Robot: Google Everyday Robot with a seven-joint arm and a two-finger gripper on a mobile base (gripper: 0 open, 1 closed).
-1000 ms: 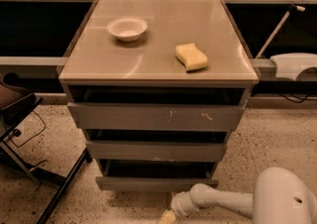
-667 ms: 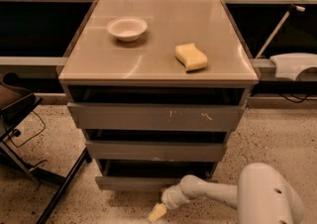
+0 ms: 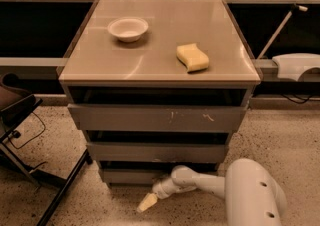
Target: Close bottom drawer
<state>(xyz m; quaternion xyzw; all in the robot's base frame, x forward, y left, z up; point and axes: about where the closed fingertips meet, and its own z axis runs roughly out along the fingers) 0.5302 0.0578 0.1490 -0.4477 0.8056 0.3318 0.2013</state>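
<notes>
The bottom drawer (image 3: 127, 175) is the lowest of three grey drawers in the cabinet. Its plain front panel sits close to the floor and stands out a little. My white arm reaches in from the lower right. My gripper (image 3: 147, 203) is low, just in front of and below the bottom drawer's front panel, near its middle. Its pale tips point down and left toward the floor.
A white bowl (image 3: 128, 28) and a yellow sponge (image 3: 192, 57) lie on the cabinet top (image 3: 100, 62). The top drawer (image 3: 157, 117) and middle drawer (image 3: 157, 151) also stand out slightly. A dark chair frame (image 3: 30, 170) stands on the left floor.
My arm has swung left along the floor and closer to the bottom drawer's front. The gripper now sits nearer the drawer's middle.
</notes>
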